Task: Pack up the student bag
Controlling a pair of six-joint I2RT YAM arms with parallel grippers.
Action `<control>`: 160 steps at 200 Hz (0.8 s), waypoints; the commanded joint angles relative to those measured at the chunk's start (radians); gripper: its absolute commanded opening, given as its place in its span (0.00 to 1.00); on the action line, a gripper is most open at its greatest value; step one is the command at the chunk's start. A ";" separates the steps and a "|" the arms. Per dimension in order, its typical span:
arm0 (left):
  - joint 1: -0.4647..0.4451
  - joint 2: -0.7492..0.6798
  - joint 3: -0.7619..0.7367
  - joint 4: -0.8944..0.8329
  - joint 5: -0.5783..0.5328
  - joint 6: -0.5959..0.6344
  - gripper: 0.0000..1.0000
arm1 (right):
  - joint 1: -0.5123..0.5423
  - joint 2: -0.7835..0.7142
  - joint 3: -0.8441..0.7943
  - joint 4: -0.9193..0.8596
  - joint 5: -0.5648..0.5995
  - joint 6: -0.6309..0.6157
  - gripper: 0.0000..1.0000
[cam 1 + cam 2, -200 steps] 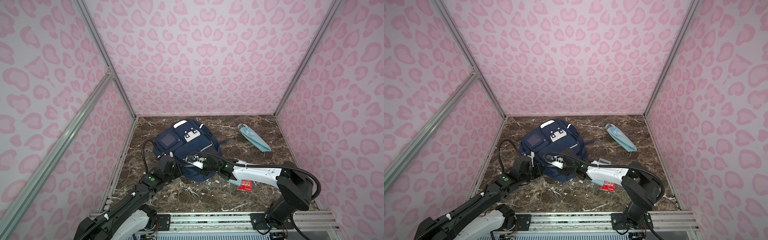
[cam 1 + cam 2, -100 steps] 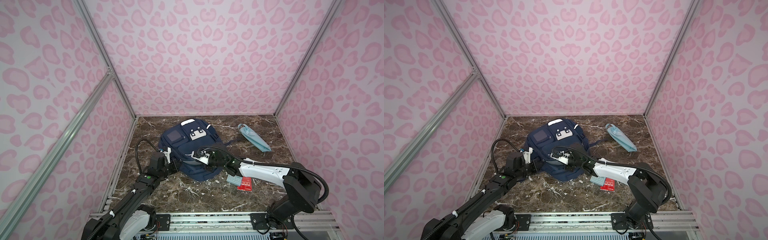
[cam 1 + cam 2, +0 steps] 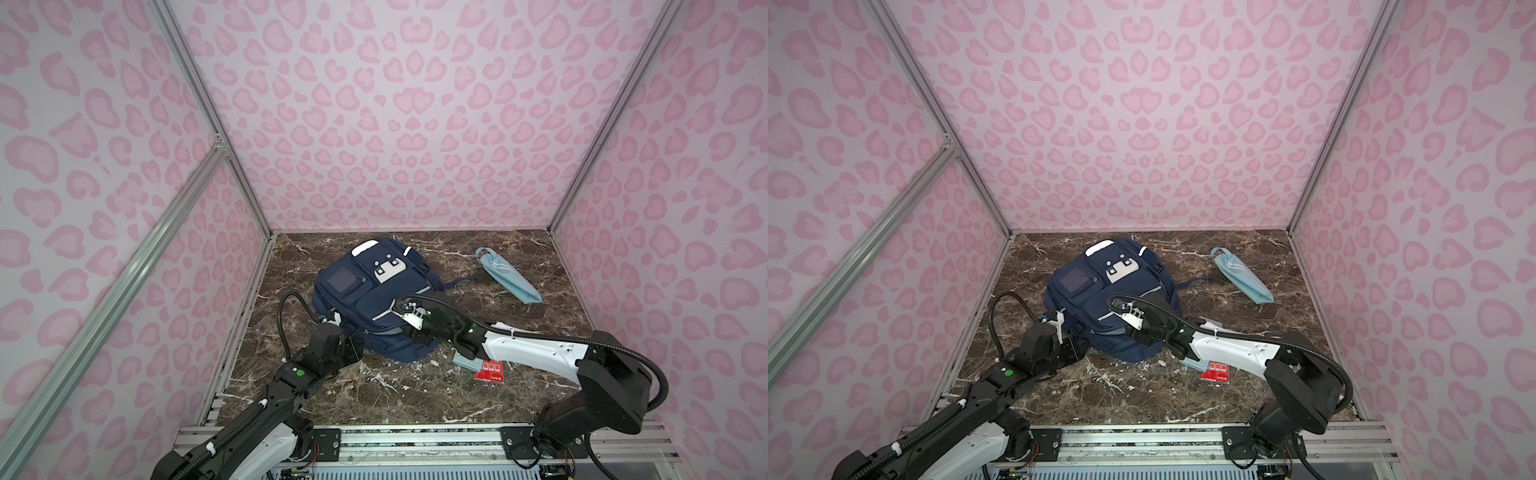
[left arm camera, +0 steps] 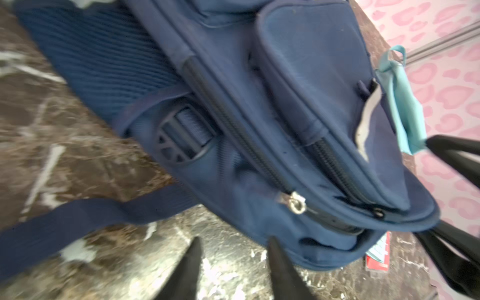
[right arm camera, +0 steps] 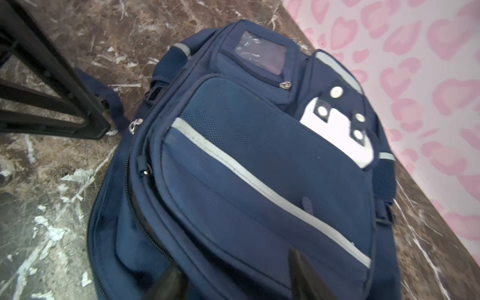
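Observation:
The student bag (image 3: 376,301) (image 3: 1100,303), navy with white stripes and a white dotted patch, lies flat on the marble floor. In the left wrist view my left gripper (image 4: 233,240) is open, its fingertips over bare marble just short of the bag's (image 4: 285,104) edge, below a silver zipper pull (image 4: 297,204). In both top views the left gripper (image 3: 352,337) (image 3: 1077,338) sits at the bag's near left corner. My right gripper (image 5: 233,262) (image 3: 415,334) (image 3: 1136,332) is open above the bag's (image 5: 259,168) near end, holding nothing.
A light blue striped pouch (image 3: 509,278) (image 3: 1241,276) lies at the back right. A red card pack (image 3: 490,370) (image 3: 1214,371) and a pale blue calculator (image 3: 467,363) lie under the right forearm. Pink walls close in three sides; a metal rail (image 3: 415,436) runs along the front.
Both grippers were shut at the bag's near edge; now both stand open and off the fabric. The bag has turned slightly.

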 commanded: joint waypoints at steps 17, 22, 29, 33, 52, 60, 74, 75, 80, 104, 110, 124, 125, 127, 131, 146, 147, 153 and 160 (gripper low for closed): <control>-0.023 -0.065 0.124 -0.162 -0.161 0.048 0.97 | 0.007 -0.159 -0.081 -0.072 0.203 0.286 1.00; -0.034 -0.064 0.147 -0.181 -0.179 0.060 0.98 | 0.007 -0.187 -0.092 -0.087 0.225 0.321 1.00; -0.050 -0.059 0.179 -0.205 -0.201 0.074 0.98 | 0.009 -0.223 -0.108 -0.108 0.257 0.369 1.00; -0.058 -0.052 0.199 -0.215 -0.212 0.085 0.98 | 0.006 -0.248 -0.117 -0.121 0.283 0.411 1.00; -0.124 -0.007 0.266 -0.218 -0.221 0.134 0.98 | -0.005 -0.360 -0.145 -0.216 0.399 0.554 1.00; -0.155 0.018 0.290 -0.204 -0.218 0.150 0.97 | -0.028 -0.403 -0.158 -0.246 0.416 0.592 1.00; -0.208 0.069 0.321 -0.163 -0.200 0.175 0.98 | -0.113 -0.458 -0.174 -0.298 0.365 0.656 1.00; -0.211 0.073 0.323 -0.161 -0.200 0.177 0.98 | -0.121 -0.461 -0.175 -0.301 0.356 0.661 1.00; -0.228 0.096 0.337 -0.151 -0.194 0.183 0.98 | -0.168 -0.469 -0.180 -0.314 0.304 0.685 1.00; -0.321 0.223 0.425 -0.098 -0.153 0.236 0.98 | -0.382 -0.464 -0.206 -0.351 0.072 0.756 1.00; -0.340 0.258 0.448 -0.085 -0.136 0.239 0.97 | -0.424 -0.451 -0.209 -0.359 0.040 0.756 0.99; -0.370 0.336 0.485 -0.036 -0.072 0.237 0.94 | -0.521 -0.417 -0.208 -0.371 0.001 0.749 0.92; -0.371 0.342 0.489 -0.032 -0.066 0.237 0.94 | -0.530 -0.414 -0.208 -0.370 -0.003 0.749 0.92; -0.375 0.355 0.494 -0.027 -0.058 0.237 0.93 | -0.545 -0.408 -0.210 -0.367 -0.012 0.749 0.91; -0.384 0.379 0.506 -0.013 -0.046 0.235 0.91 | -0.578 -0.395 -0.211 -0.357 -0.028 0.753 0.90; -0.422 0.479 0.570 -0.005 -0.041 0.233 0.90 | -0.680 -0.326 -0.220 -0.307 -0.136 0.777 0.80; -0.424 0.483 0.575 -0.005 -0.041 0.233 0.90 | -0.685 -0.321 -0.221 -0.305 -0.150 0.777 0.79; -0.435 0.523 0.604 -0.008 -0.035 0.239 0.89 | -0.714 -0.294 -0.222 -0.281 -0.233 0.770 0.74; -0.447 0.565 0.635 -0.013 -0.030 0.245 0.88 | -0.727 -0.248 -0.225 -0.246 -0.303 0.759 0.70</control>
